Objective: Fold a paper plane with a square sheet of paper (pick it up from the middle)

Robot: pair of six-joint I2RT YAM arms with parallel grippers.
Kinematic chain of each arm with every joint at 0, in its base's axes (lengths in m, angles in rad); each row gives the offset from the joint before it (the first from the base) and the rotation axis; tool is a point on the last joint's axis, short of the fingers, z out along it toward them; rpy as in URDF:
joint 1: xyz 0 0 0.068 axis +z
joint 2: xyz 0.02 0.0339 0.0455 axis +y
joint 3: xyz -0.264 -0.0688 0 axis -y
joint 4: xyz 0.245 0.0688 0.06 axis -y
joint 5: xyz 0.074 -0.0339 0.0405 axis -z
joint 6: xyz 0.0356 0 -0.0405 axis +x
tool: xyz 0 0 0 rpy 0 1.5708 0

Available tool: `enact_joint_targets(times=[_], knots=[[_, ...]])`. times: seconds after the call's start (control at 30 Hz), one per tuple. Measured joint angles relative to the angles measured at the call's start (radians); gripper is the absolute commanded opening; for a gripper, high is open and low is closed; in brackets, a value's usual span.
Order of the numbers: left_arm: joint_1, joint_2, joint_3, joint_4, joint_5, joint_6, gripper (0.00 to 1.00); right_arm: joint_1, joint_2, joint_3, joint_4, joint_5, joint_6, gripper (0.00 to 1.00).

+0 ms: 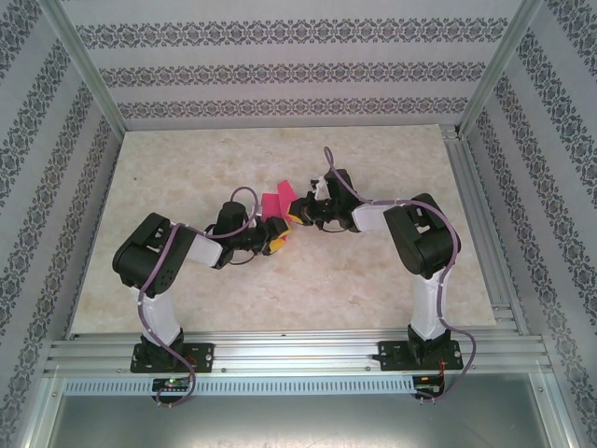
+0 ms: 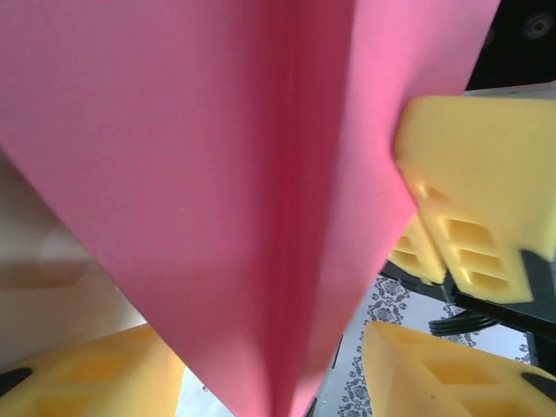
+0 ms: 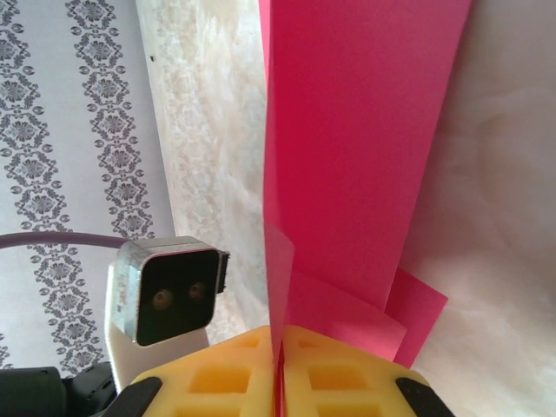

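Right end effector (image 3: 280, 343) is pinching the thin magenta-pink sheet of paper (image 3: 365, 130). Its yellow ribbed fingers (image 3: 347, 378) are pressing together, with the sheet's edge sandwiched in the seam between them.

Sheet is already partly folded. Overlapping layers are showing in the right wrist view. In the left wrist view a long crease is running down the sheet (image 2: 217, 174), which is narrowing to a point at the bottom.

From the top camera the sheet (image 1: 276, 203) is sitting between the two end effectors, around the middle of the counter. Can't tell whether any part of it is touching the surface.

Left end effector (image 2: 261, 356) is standing spread, one yellow finger (image 2: 434, 378) on each side of the sheet's pointed end. A gap is showing between the right-hand finger and the paper; contact on the other side is unclear. The right arm's fingers (image 2: 478, 191) are coming in at the sheet's right edge.

In the top view the left end effector (image 1: 273, 238) and right end effector (image 1: 300, 215) are facing each other, close together.

Beige marbled counter (image 1: 373, 271) is lying under both arms. A silver-cased camera block with a dark face (image 3: 169, 291) is sitting just left of the right fingers, with a purple cable (image 3: 52, 239) running off beside it. Grey damask-striped wallpaper panels (image 1: 280, 75) are enclosing the cell, and an aluminium rail (image 1: 298, 355) is carrying the arm bases.
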Motion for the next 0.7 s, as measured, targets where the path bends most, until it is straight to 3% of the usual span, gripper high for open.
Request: enact_joint_targets(times=[0.2, 0.7], knots=[[-0.002, 0.035, 0.003, 0.045, 0.008, -0.014, 0.4, 0.0, 0.0, 0.007, -0.006, 0.0, -0.001, 0.11], [-0.002, 0.045, 0.031, 0.096, 0.015, -0.014, 0.32, 0.0, 0.007, 0.022, -0.059, 0.0, -0.031, 0.13]])
